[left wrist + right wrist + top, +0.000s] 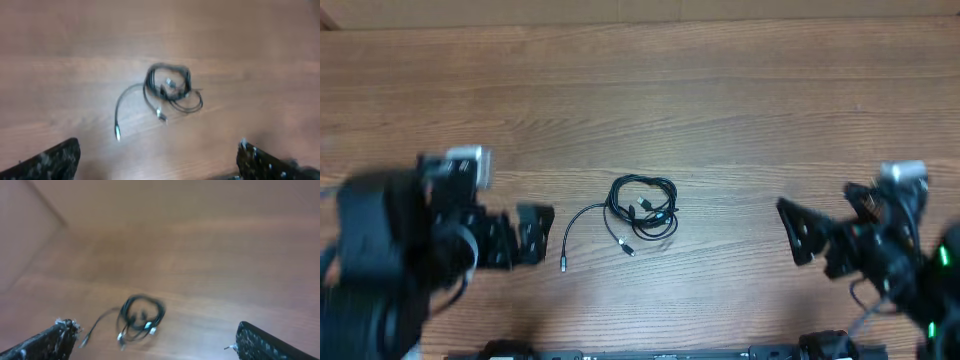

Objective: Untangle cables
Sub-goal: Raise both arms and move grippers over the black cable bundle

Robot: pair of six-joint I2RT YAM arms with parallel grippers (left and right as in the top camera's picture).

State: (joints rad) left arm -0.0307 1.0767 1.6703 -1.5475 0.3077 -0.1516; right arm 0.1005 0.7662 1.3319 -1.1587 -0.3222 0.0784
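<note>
The table [720, 100] is brown wood, its grain running from the left edge to the right. Along its far edge lies a paler strip [620, 10]. In the right wrist view a plain, blurred panel [20, 240] meets the table at the far left corner.

A brown wood-grain table [720, 90] is filling the overhead view, its grain running from left to right. A paler strip [620, 8] is lying along its far edge. In the right wrist view a plain beige surface [17, 230] is meeting the table along a slanted line at the left. Soft, even light is falling across the wood.
</note>
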